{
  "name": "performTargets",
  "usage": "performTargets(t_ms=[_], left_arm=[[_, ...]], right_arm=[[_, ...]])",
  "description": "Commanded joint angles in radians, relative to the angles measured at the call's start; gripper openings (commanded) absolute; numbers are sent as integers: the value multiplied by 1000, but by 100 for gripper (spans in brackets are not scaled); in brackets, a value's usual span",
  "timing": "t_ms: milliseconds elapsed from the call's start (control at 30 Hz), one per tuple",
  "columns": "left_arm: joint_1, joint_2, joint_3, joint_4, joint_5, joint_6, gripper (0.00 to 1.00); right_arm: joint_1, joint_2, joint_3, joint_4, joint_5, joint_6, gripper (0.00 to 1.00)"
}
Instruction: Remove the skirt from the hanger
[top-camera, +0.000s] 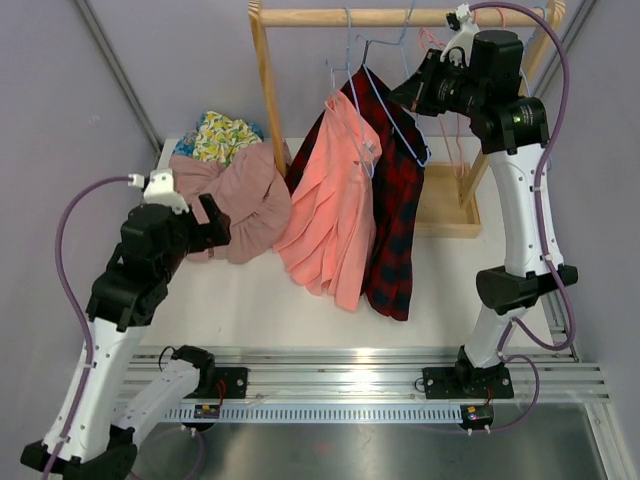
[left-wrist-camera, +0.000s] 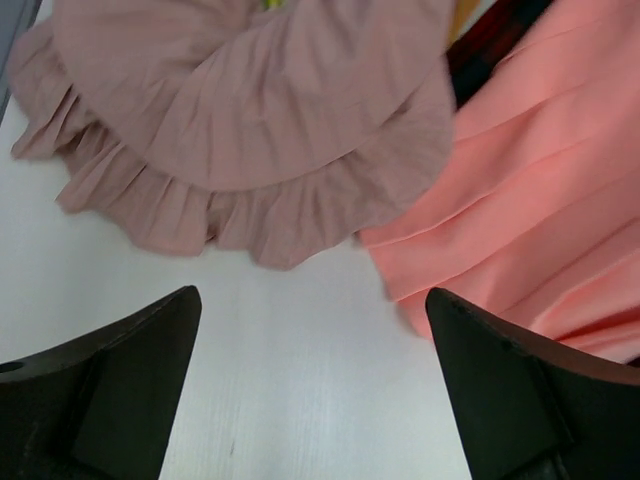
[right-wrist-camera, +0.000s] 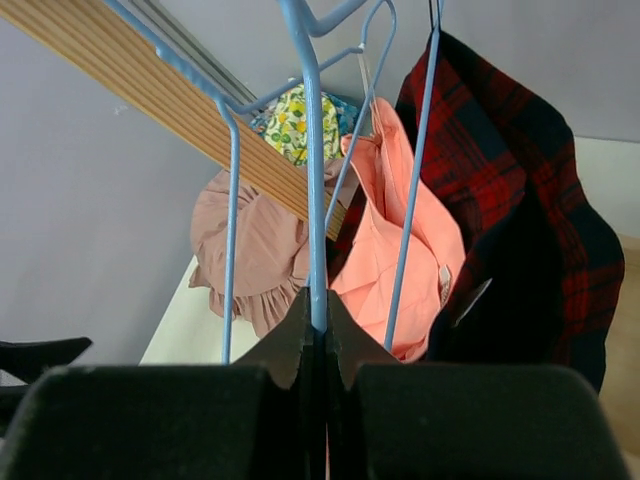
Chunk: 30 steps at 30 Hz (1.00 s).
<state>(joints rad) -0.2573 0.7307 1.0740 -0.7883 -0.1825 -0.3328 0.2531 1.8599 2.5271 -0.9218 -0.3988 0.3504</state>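
Grey walls close in a white table (top-camera: 250, 300), and at its left the left gripper (left-wrist-camera: 310, 300) hovers well above bare tabletop with its jaws spread as wide as they go, holding nothing. Just beyond it lies a dusty-pink ruffled garment (top-camera: 250, 200) in a heap, with a floral cloth (top-camera: 222, 135) behind. In the middle, two skirts hang from the wooden rail (top-camera: 350, 17): a coral pleated skirt (top-camera: 335, 210) and, touching its right side, a plaid skirt (top-camera: 400, 220). High on the right, the right gripper (right-wrist-camera: 318, 310) is clamped tight on a thin blue hanger wire (right-wrist-camera: 312, 180). Several blue wires crowd together there, and I cannot tell which skirt that hanger carries. The main risk is probably that crowding: lifting or tugging this hanger could snag a neighbouring one and drag the wrong skirt along or off the rail. A thin round wire may also twist or slip between flat pads once the cloth's weight swings. With the left gripper holding neither hem, nothing steadies the fabric, so a freed skirt could drop onto the pink heap.
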Motion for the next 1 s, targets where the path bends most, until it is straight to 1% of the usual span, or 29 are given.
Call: performTargets(t_ms=[0, 33, 67, 100, 133, 167, 200, 233, 267, 300, 400, 433, 467, 533, 600, 800, 967], left_arm=[[-132, 114, 211, 103, -33, -17, 99], [-248, 159, 316, 97, -76, -5, 99], [-314, 202, 366, 92, -169, 3, 99], [-379, 290, 413, 89, -213, 14, 99], [-496, 330, 507, 93, -265, 29, 99], [-548, 369, 542, 113, -282, 35, 99], [-597, 445, 581, 127, -293, 37, 99], [-679, 476, 607, 142, -302, 38, 99], [-716, 542, 653, 180, -311, 38, 99], [-785, 568, 670, 201, -316, 37, 99], [-876, 648, 716, 294, -319, 51, 99], [-926, 697, 724, 316, -311, 64, 99], [-948, 717, 730, 357, -310, 70, 99], [-999, 780, 751, 389, -302, 84, 99], [-1023, 817, 771, 416, -304, 81, 99], [-1027, 918, 770, 462, -311, 72, 99], [-1027, 984, 774, 498, -413, 84, 98]], right_arm=[[-9, -135, -65, 158, 72, 15, 0], [-8, -155, -95, 184, 81, 18, 0], [-8, -171, -146, 193, 90, 22, 0], [-8, -204, -171, 201, 110, 30, 0], [-8, -220, -189, 211, 118, 35, 0], [-8, -244, -223, 213, 129, 41, 0], [-8, -255, -237, 215, 155, 45, 0], [-8, -266, -251, 221, 166, 51, 0], [-8, -284, -267, 219, 190, 62, 0], [-8, -294, -275, 219, 198, 67, 0], [-6, -314, -284, 203, 213, 85, 0], [-5, -317, -284, 199, 218, 90, 0], [-3, -326, -287, 195, 221, 94, 0], [-3, -338, -292, 183, 230, 94, 0], [0, -360, -304, 178, 235, 94, 0], [-2, -415, -315, 155, 224, 102, 0], [-2, -455, -274, 101, 192, 128, 0]])
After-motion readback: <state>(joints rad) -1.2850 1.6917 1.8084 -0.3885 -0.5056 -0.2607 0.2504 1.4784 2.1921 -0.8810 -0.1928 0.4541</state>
